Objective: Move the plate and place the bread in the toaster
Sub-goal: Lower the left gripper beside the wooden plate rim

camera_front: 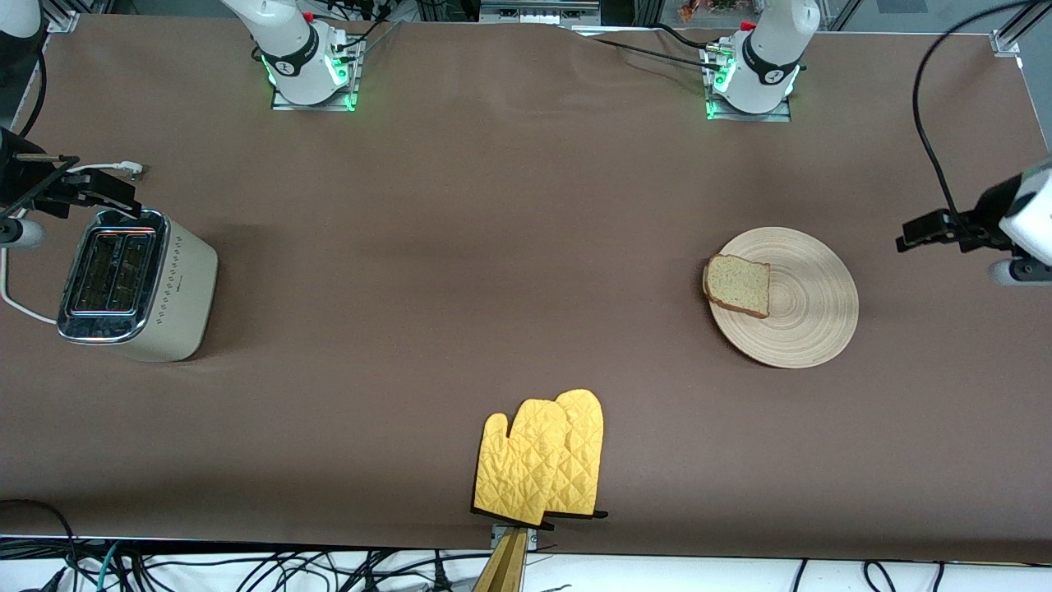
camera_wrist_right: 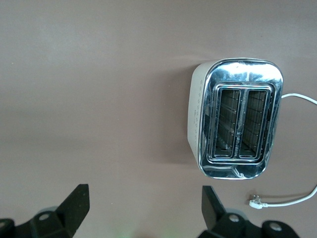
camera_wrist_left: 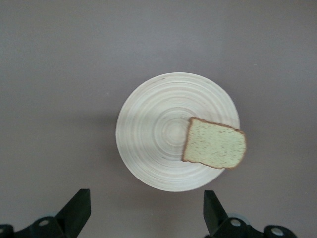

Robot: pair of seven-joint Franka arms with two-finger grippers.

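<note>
The pale wooden plate (camera_front: 809,316) (camera_wrist_left: 158,134) lies toward the left arm's end of the table. A slice of bread (camera_front: 738,284) (camera_wrist_left: 214,144) rests flat on it, overhanging the rim on the side toward the toaster. The cream toaster (camera_front: 131,284) (camera_wrist_right: 237,124) stands upright near the right arm's end, both chrome slots empty. My left gripper (camera_front: 914,233) (camera_wrist_left: 147,210) hangs open in the air beside the plate, out toward the table's end, holding nothing. Open and empty too, my right gripper (camera_front: 107,193) (camera_wrist_right: 143,208) hovers by the toaster's end that faces the robots' bases.
A pair of yellow quilted oven mitts (camera_front: 542,460) lies at the table edge nearest the front camera, midway along. The toaster's white cord (camera_front: 16,304) loops off its end, and its plug (camera_front: 131,170) (camera_wrist_right: 255,201) lies loose on the brown cloth.
</note>
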